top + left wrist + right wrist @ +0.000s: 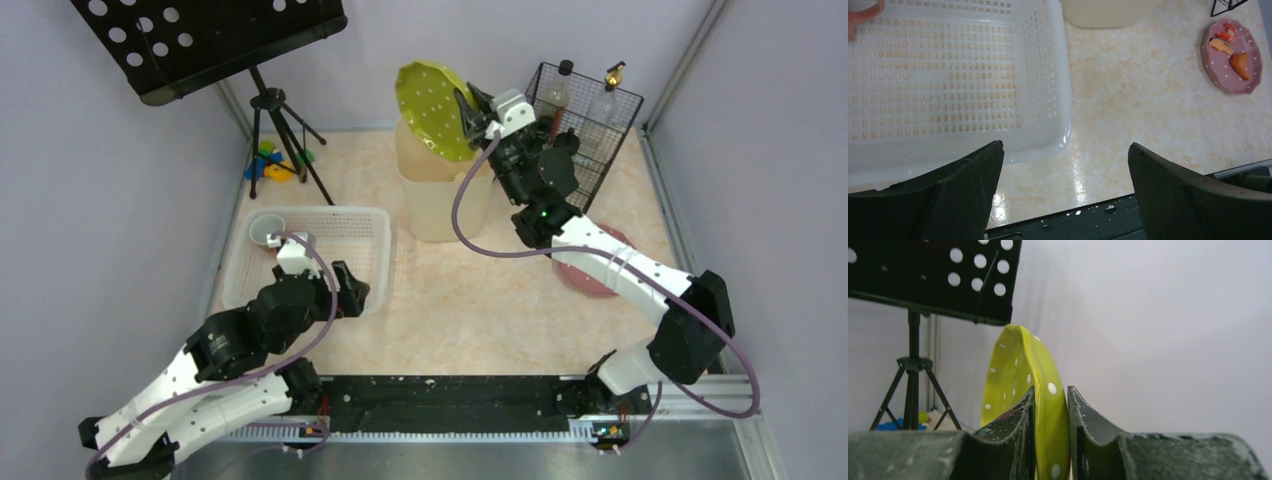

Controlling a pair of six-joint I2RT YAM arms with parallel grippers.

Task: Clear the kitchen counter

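Top external view: both arms over the kitchen counter (470,300), the glossy beige-pink marble surface that spans the cell from the black rail (450,400) to the back wall
right gripper (468,112): raised at the back, clamped on the rim of a yellow-green dotted plate (430,95)
plate position: tilted, held above a tall beige bin (435,200)
left gripper (360,290): raised, above the near right corner of the white basket (310,212)
basket contents: one pale cup (265,230) in the far left corner
pink plate (585,280): on the counter to the right, partly hidden under the right arm
wire rack (600,120): far right corner, bottles inside
music stand (200,35): far left, on a tripod
Left wrist view: jaws spread wide, nothing between them
below the fingers: basket corner on the left, bare counter on the right
pink plate here: well apart at upper right, carrying small orange food scraps (1239,64)
Right wrist view: both fingers pressed against the plate's edge, one on each face
plate attitude: close to upright, white dots visible
background: music stand at left, plain wall behind
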